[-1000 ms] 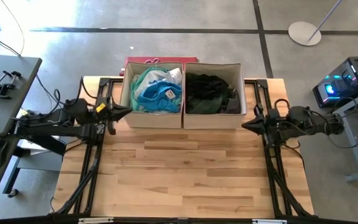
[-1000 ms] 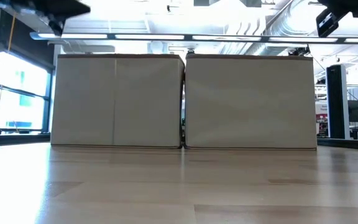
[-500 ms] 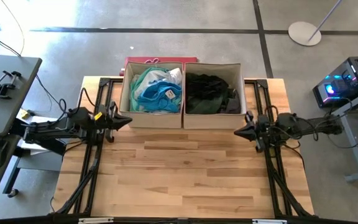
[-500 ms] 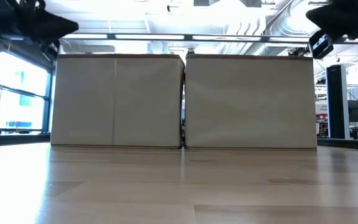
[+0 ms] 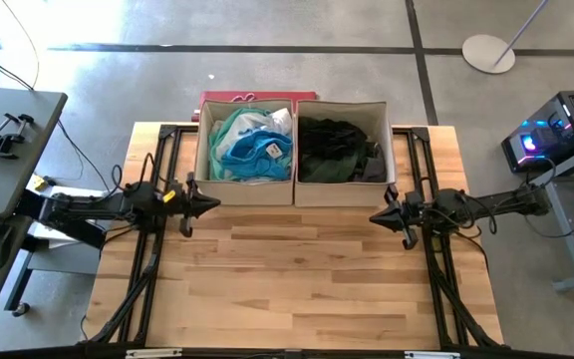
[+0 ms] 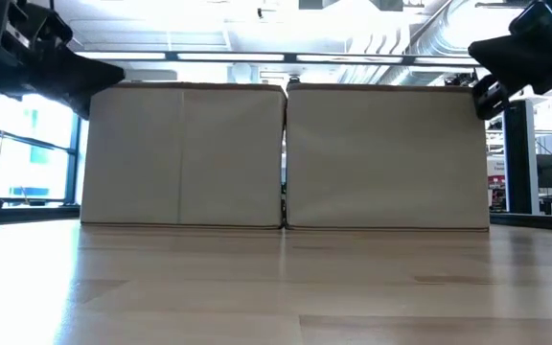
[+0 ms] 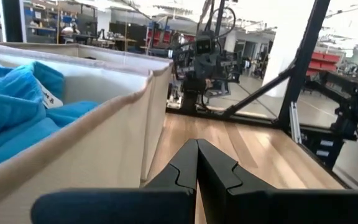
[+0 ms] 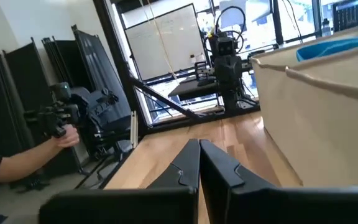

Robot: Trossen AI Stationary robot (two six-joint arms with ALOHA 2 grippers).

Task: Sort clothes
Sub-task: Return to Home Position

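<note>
High view: clothes (image 5: 247, 150) inside both bins (image 5: 242, 193)

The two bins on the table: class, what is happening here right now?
Nothing is being held. The left bin holds blue and white clothes, the right bin dark clothes. The left tool and right tool, both shut and empty, hover beside the bins' front corners, above the table.

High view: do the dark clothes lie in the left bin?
No, the dark clothes lie in the right bin, while the left bin holds the blue, teal and white clothes.
</note>
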